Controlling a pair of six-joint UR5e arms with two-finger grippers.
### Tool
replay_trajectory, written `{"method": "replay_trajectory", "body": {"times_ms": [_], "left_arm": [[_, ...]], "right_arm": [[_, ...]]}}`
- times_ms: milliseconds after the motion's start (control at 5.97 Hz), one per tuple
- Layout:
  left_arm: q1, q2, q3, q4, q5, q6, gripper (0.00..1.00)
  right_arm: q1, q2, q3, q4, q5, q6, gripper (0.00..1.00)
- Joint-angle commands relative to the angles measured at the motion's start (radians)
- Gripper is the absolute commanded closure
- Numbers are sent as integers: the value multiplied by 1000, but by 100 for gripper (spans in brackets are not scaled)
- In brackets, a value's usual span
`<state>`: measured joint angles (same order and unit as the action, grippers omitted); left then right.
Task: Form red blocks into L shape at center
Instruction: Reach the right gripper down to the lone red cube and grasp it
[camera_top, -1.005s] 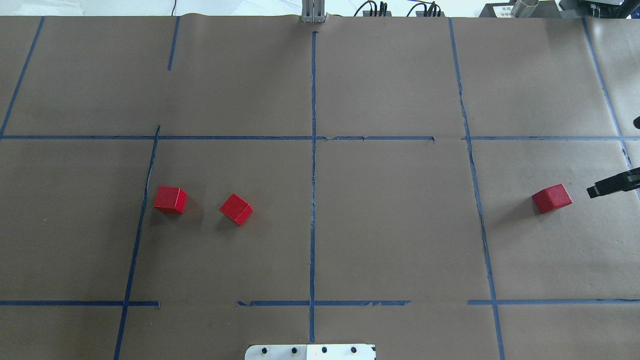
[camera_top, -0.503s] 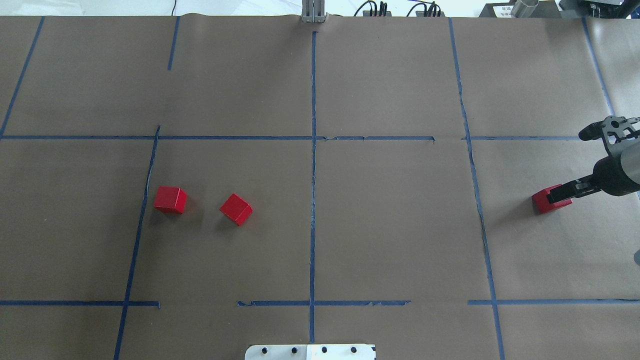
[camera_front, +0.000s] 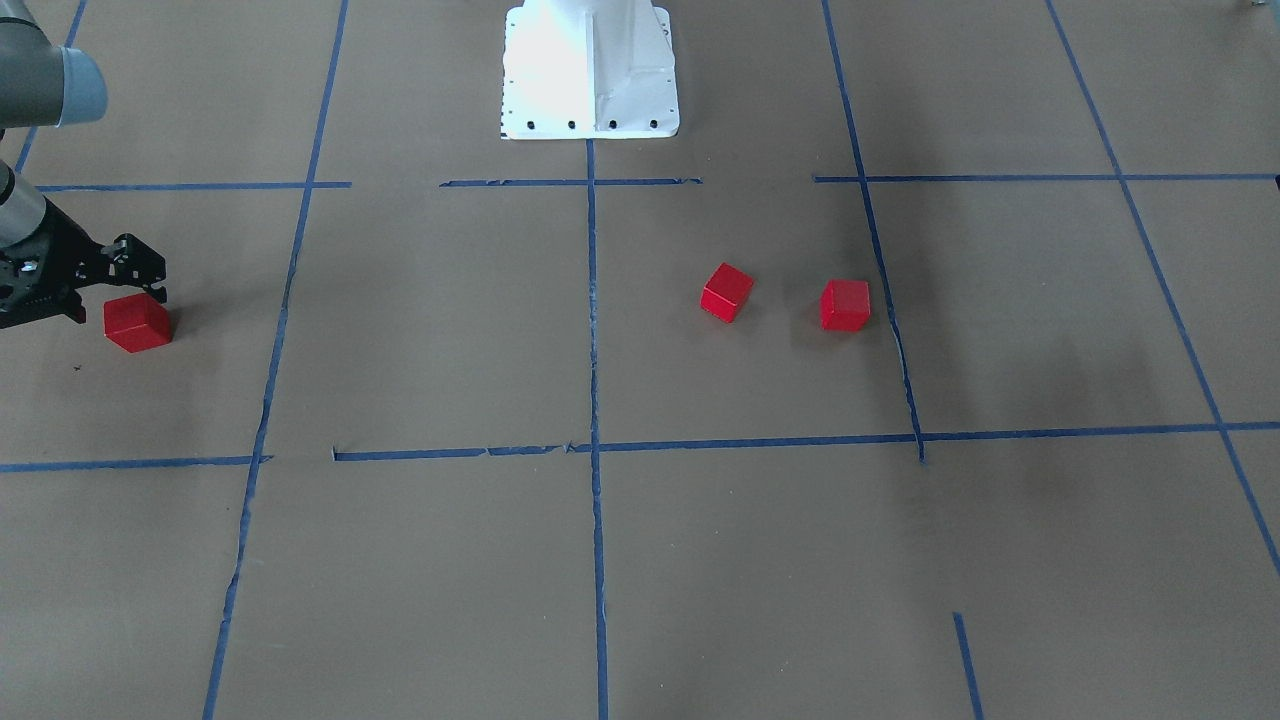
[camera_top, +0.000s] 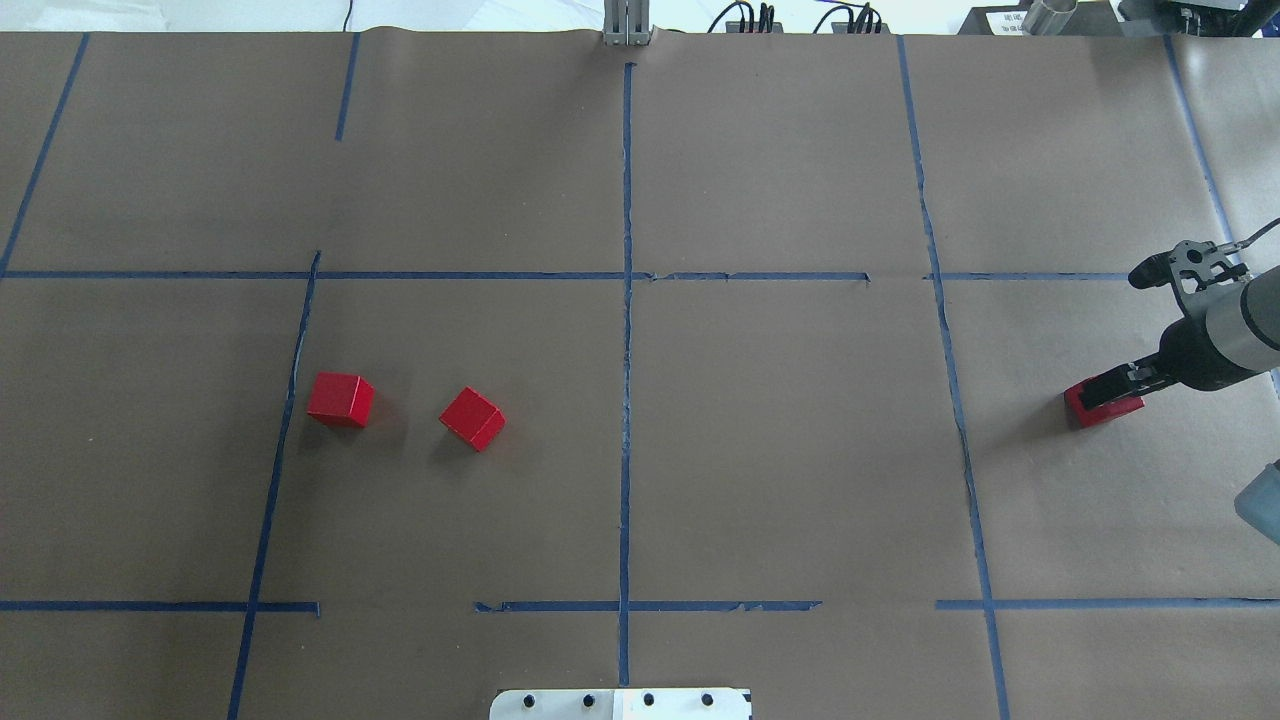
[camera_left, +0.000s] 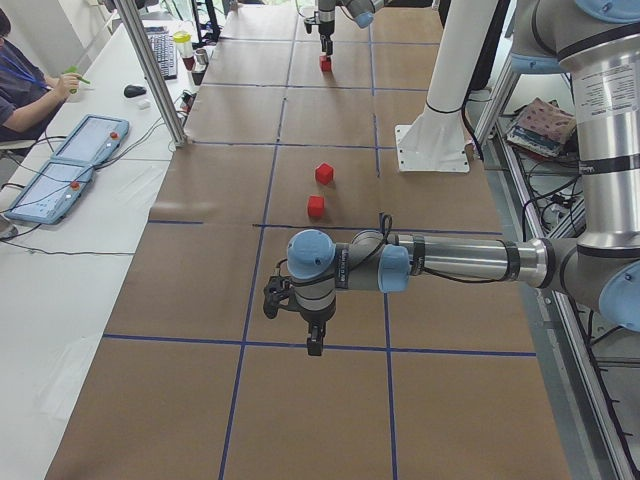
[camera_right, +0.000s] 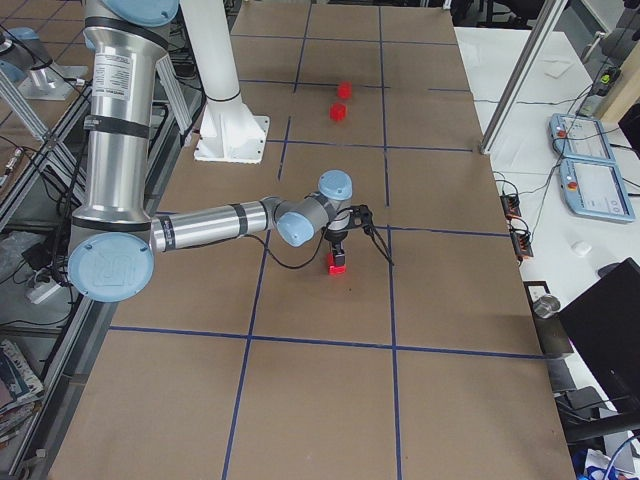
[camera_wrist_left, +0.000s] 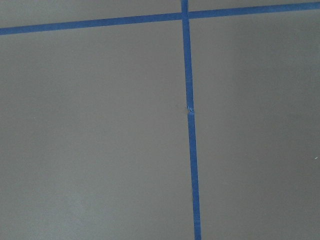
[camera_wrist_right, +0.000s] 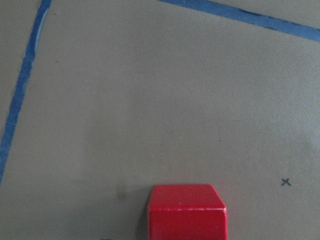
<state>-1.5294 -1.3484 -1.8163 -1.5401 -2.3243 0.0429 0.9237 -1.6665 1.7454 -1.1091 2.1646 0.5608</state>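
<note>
Two red blocks (camera_top: 340, 400) (camera_top: 472, 418) lie apart on the brown paper, left of the vertical blue tape line through the center (camera_top: 700, 430). The third red block (camera_top: 1100, 412) lies far right. My right gripper (camera_top: 1105, 392) is just above it, fingers open but not yet around it in the front-facing view (camera_front: 105, 300). That block (camera_wrist_right: 186, 210) fills the bottom middle of the right wrist view. My left gripper (camera_left: 313, 340) shows only in the exterior left view, low over bare paper far from the blocks; I cannot tell if it is open or shut.
The robot's white base (camera_top: 620, 703) stands at the near edge of the table. Blue tape lines grid the paper. An operator (camera_left: 20, 80) sits beside teach pendants (camera_left: 70, 170) and a metal post (camera_left: 150, 70) along the far side.
My right arm has come in from the right edge, moving left until the gripper is over the far-right block. The three blocks have not moved.
</note>
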Motion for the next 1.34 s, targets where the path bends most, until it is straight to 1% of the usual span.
{"method": "replay_trajectory", "body": {"times_ms": [0, 168, 335, 503, 670, 838, 1005, 1173], "left_arm": [[0, 0, 0, 0, 0, 0, 0], [0, 0, 0, 0, -1, 0, 0], [0, 0, 0, 0, -1, 0, 0], [0, 0, 0, 0, 0, 0, 0], [0, 0, 0, 0, 0, 0, 0], [2, 0, -1, 0, -1, 0, 0], [2, 0, -2, 0, 0, 0, 0], [2, 0, -3, 0, -1, 0, 0]], "right_arm": [[-23, 36, -70, 0, -9, -18, 0], [-38, 36, -75, 0, -29, -18, 0], [-39, 36, -73, 0, -29, -18, 29], [-39, 34, -70, 0, -28, -19, 63], [-36, 28, -51, 0, -23, -19, 83], [-35, 27, 13, -17, -20, -15, 89], [-42, 45, 99, -102, -22, -4, 89], [-45, 136, 156, -241, -23, 26, 89]]}}
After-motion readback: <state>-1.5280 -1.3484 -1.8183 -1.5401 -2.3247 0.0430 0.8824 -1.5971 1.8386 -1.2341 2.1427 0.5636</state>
